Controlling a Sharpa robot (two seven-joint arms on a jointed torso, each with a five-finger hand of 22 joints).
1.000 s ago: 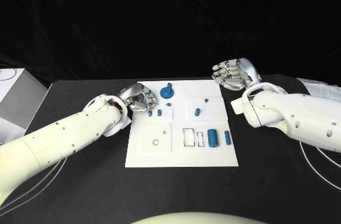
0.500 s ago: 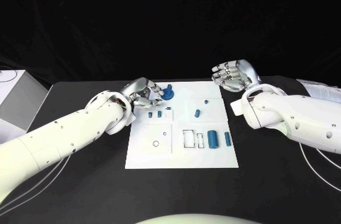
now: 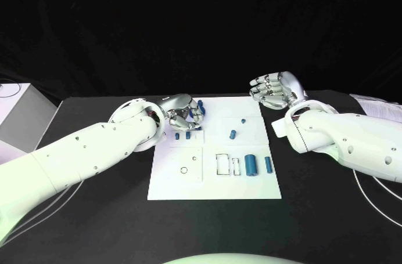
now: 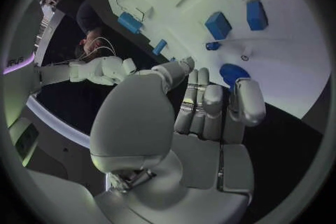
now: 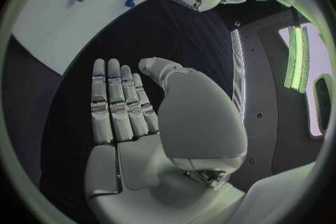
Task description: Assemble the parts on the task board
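left hand (image 3: 182, 116) hovering empty, fingers apart, over round blue part (image 3: 198, 108) | right hand (image 3: 274, 89) idling flat, empty | risk: fingers knocking part off task board (image 3: 214, 185)

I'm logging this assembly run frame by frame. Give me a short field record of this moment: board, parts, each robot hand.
board: white task board in the middle of the black table
parts: blue pieces on the board, including a round knobbed part at the far edge
left robot hand: over the board's far left corner, beside the round part, holding nothing
right robot hand: off the board's far right corner, fingers apart, empty
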